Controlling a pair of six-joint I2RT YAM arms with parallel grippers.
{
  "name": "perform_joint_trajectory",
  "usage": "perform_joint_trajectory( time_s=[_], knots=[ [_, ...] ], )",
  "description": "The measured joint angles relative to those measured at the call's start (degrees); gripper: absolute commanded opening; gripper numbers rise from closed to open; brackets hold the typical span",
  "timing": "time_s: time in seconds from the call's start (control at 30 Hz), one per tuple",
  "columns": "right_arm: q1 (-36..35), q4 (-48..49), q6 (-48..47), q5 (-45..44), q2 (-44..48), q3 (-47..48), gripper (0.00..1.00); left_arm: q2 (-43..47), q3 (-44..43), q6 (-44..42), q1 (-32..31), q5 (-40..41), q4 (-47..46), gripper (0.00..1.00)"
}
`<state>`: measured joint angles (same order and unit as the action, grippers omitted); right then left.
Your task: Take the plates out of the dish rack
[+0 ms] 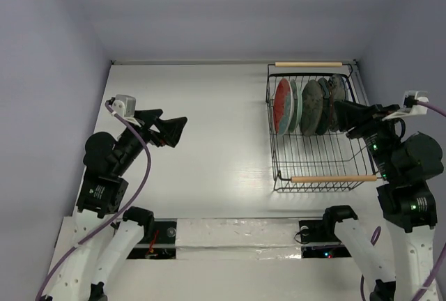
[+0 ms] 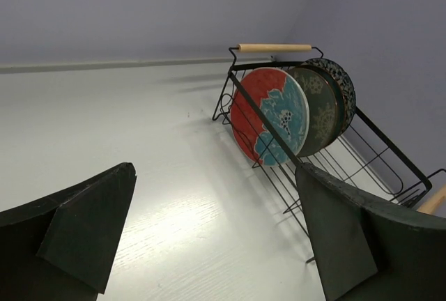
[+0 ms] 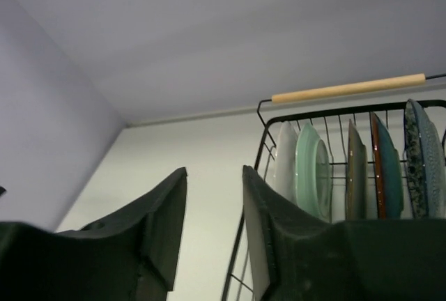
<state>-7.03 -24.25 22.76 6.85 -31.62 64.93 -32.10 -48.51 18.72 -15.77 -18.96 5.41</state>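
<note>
Top view, surface: white tabletop [image 1: 209, 141], closed in by pale lavender walls [image 1: 63, 50] at the left, far and right edges.
Top view, dish rack: black wire dish rack [image 1: 333, 178] with two wooden handles, at the tabletop's far right corner.
Top view, plates: the plates [image 1: 306, 102] stand on edge in a row in the rack's far half.
Top view, left gripper: left gripper [image 1: 178, 128] above the tabletop's left side, well apart from the rack.
Top view, right gripper: right gripper [image 1: 346, 113] at the rack's right edge, near the rightmost plates.
Left wrist view: jaws spread wide and empty; white tabletop shows between them; red plate [image 2: 268, 116] with teal flower faces the camera.
Right wrist view: jaws parted by a narrow gap, nothing between them; pale green plate [image 3: 313, 172] second from the left.
</note>
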Motion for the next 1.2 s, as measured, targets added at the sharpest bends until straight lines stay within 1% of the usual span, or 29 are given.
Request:
perform_joint_trajectory(
  time_s=[0.1,0.17,0.2,0.23,0.27,0.3,0.33,0.37,0.4,0.43,0.47,0.6,0.67,0.7,0.83,0.87,0.9,0.97,1.0,1.03,1.1,1.13,1.2],
  knots=[
    [0.00,-1.14,-0.92,0.90,-1.01,0.07,0.50,-0.87,0.00,-0.20,0.00,-0.11,0.24,0.99],
    [0.00,-1.73,-1.62,1.42,-1.46,0.33,0.34,-1.07,0.00,-0.20,0.00,-0.11,0.44,0.99],
    [0.00,-2.03,-1.88,1.68,-1.75,0.50,0.15,-1.05,0.02,-0.20,0.00,-0.09,0.46,0.99],
    [0.00,-2.45,-2.14,1.88,-2.03,0.74,0.07,-0.98,0.04,-0.20,0.00,-0.11,0.46,0.99],
    [0.00,-2.73,-2.14,2.05,-2.45,1.03,0.01,-0.87,0.07,-0.20,0.00,-0.11,0.44,0.98],
    [0.00,-2.91,-2.25,2.23,-3.04,1.31,0.00,-0.76,0.13,-0.20,0.00,-0.11,0.44,0.89],
    [0.00,-3.15,-2.38,2.32,-3.76,1.62,0.00,-0.72,0.20,-0.13,0.00,-0.15,0.44,0.58],
    [0.00,-3.52,-2.47,2.40,-4.57,1.99,0.00,-0.72,0.28,0.33,0.00,-0.15,0.37,0.40],
    [0.00,-3.67,-2.49,2.51,-5.44,2.21,0.00,-0.72,0.52,0.09,0.00,-0.17,0.28,0.27],
    [-0.02,-3.69,-2.49,2.67,-6.47,2.29,0.00,-0.72,0.90,0.17,0.00,-0.17,0.11,0.07],
    [-0.02,-3.78,-2.49,2.71,-7.45,2.38,0.00,-0.72,1.22,0.48,0.00,-0.15,0.15,0.00],
    [-1.79,-4.11,-2.62,1.11,-11.87,2.43,0.00,-0.85,2.75,0.26,0.00,-0.02,0.44,0.00],
    [-4.66,-4.35,-2.78,-1.77,-14.45,2.45,0.00,-0.81,3.76,0.46,0.00,0.24,0.44,0.00],
    [-6.78,-4.59,-2.97,-3.98,-16.15,2.56,0.00,-0.76,4.35,0.66,0.00,0.46,0.48,0.05],
    [-14.56,-6.47,-3.65,-13.81,-24.13,4.11,0.00,-0.20,7.37,1.40,0.00,0.98,0.68,0.16],
    [-15.72,-6.75,-3.76,-15.82,-26.18,4.55,0.10,0.02,7.87,1.51,0.00,1.01,0.85,0.20],
    [-16.59,-6.95,-3.89,-17.31,-28.09,4.79,0.10,0.17,8.41,1.73,0.00,0.98,1.18,0.20],
    [-17.73,-7.93,-4.42,-21.14,-32.61,5.27,0.38,0.48,8.74,1.70,-0.35,1.20,2.03,0.30],
    [-17.84,-8.26,-4.37,-21.99,-33.62,5.42,0.38,0.55,8.74,1.64,-0.50,1.33,2.32,0.30],
    [-17.86,-8.70,-4.72,-23.30,-35.06,5.70,0.44,0.87,8.74,1.77,-0.79,1.49,2.45,0.37],
    [-17.99,-9.38,-4.98,-25.64,-37.66,6.75,0.46,1.31,8.76,1.75,-1.07,1.60,2.71,0.47],
    [-18.10,-9.79,-5.11,-26.67,-38.77,7.48,0.46,1.66,8.76,1.75,-1.14,1.73,2.78,0.54],
    [-18.38,-10.29,-5.44,-28.61,-41.20,9.44,0.46,2.32,8.76,1.70,-1.16,1.86,2.99,0.57]
  ],
)
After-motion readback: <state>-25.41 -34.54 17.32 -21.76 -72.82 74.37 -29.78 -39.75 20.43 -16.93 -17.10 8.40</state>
